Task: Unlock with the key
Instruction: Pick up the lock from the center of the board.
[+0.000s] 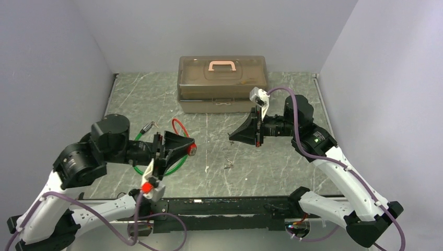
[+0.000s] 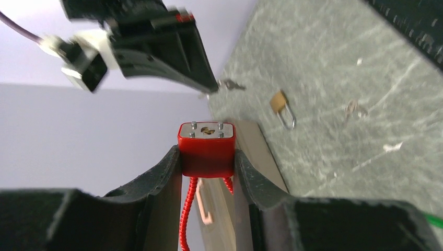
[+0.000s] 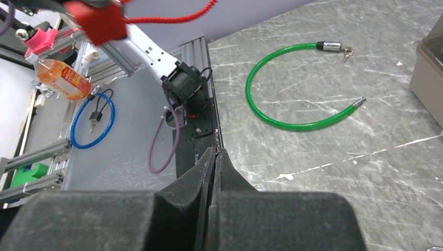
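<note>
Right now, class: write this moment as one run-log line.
left hand: shut on red cable lock | right hand: shut, key at tip | key not yet in keyhole

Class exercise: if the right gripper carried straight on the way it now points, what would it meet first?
Most likely the red lock clamped in the left gripper, facing the right gripper and its key; relative height is unclear.

left gripper (image 1: 190,148) raised, jaws clamped partway, pointing right; right gripper (image 1: 231,137) raised opposite, jaws pressed together.
</note>
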Tool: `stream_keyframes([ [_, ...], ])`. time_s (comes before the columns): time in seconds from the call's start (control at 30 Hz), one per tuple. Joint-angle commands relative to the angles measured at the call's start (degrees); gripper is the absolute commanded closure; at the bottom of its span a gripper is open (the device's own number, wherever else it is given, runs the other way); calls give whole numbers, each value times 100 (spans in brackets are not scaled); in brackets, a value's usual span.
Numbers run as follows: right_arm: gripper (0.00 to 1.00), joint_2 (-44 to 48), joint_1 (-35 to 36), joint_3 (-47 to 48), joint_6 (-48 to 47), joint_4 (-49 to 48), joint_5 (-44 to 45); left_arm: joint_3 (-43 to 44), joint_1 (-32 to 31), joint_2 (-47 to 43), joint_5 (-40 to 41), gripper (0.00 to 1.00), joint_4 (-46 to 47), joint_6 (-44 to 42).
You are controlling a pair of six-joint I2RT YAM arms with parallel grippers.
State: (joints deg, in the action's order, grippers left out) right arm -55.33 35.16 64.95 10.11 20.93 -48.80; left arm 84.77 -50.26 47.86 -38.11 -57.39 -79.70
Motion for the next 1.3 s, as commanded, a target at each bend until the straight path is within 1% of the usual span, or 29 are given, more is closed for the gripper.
stream_keyframes([
  [0.0,100,-155,-18,230,122,-201,-98,-918,-28,-153,1595,100,895,-306],
  [0.1,100,-329,5,259,327,-254,-158,-1713,-28,-356,2846,100,1668,-528],
  [0.13,100,-418,37,293,401,-228,-155,-1852,-32,-382,3132,100,1810,-574],
  [0.2,100,-636,129,494,422,15,-1,-1879,-28,-381,3404,100,1799,-590],
  [0.3,100,-1122,356,900,384,581,164,-1840,-29,-445,3470,100,1752,-890],
  [0.37,100,-1429,565,1144,301,852,240,-1988,-28,-557,3441,100,1891,-1185],
  [0.57,100,-1863,1032,1402,87,1070,624,-2234,-30,-868,3306,100,1899,-1775],
  [0.7,100,-2173,1429,1876,-139,1518,1073,-2467,-36,-1021,3347,100,2093,-2164],
  [0.83,100,-2377,1589,2175,-97,1637,1389,-2451,-37,-939,3466,100,2135,-2123],
  [0.93,100,-2467,1715,2345,-58,1747,1650,-2530,-41,-897,3529,100,2206,-2298],
  [1.0,100,-2494,1779,2441,-49,1778,1914,-2478,-50,-769,3601,100,2096,-2365],
  [1.17,100,-2370,1810,2317,110,1365,2191,-2352,-153,-520,3793,100,2135,-2234],
  [1.27,100,-2435,1810,2403,123,1347,2289,-2326,-226,-458,3794,100,2031,-2234],
])
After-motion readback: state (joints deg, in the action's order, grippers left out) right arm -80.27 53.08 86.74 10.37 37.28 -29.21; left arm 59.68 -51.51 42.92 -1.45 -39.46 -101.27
